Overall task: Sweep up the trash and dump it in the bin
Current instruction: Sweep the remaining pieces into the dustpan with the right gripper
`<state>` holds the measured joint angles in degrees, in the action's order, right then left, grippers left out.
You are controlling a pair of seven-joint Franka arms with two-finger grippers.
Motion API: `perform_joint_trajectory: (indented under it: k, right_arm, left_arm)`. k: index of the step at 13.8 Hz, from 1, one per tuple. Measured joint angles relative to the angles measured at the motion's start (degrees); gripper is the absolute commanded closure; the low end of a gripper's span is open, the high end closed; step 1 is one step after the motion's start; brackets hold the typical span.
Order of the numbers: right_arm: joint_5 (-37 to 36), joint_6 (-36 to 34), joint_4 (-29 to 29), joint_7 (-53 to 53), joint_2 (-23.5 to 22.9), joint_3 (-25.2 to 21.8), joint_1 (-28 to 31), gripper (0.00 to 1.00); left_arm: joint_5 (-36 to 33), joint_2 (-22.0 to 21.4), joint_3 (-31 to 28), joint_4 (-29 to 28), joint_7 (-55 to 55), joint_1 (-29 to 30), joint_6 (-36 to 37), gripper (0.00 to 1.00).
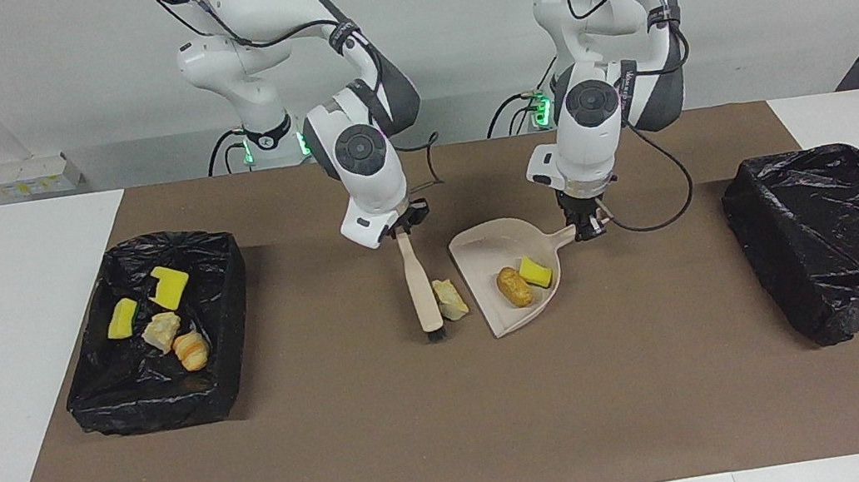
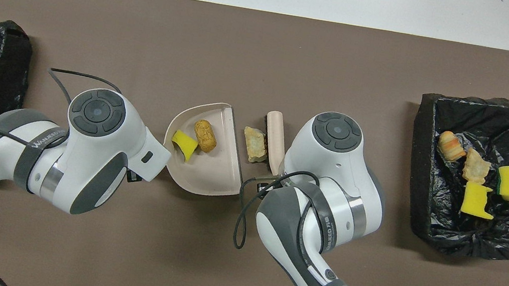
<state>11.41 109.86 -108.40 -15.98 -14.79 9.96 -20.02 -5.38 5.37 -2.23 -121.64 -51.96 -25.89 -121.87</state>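
Your right gripper, frame centre of the facing view, is clamped on the brush handle. The brush head pushes a tan chunk toward the dustpan lip, a small gap still left. Left gripper pinches the dustpan handle; a brown chunk and a yellow sponge piece lie inside. Four scraps sit in the bin at frame left.
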Motion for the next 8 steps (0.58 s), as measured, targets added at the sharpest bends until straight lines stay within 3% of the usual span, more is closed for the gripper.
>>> perform_joint_trajectory:
  k: [8]
  right_arm:
    - [5.65,0.51,-0.34,-6.78,2.30,0.02,-7.22,1.00]
  left_arm:
    - [-0.37,-0.80,0.42,-2.08,-0.69,-0.20,-3.69,1.00]
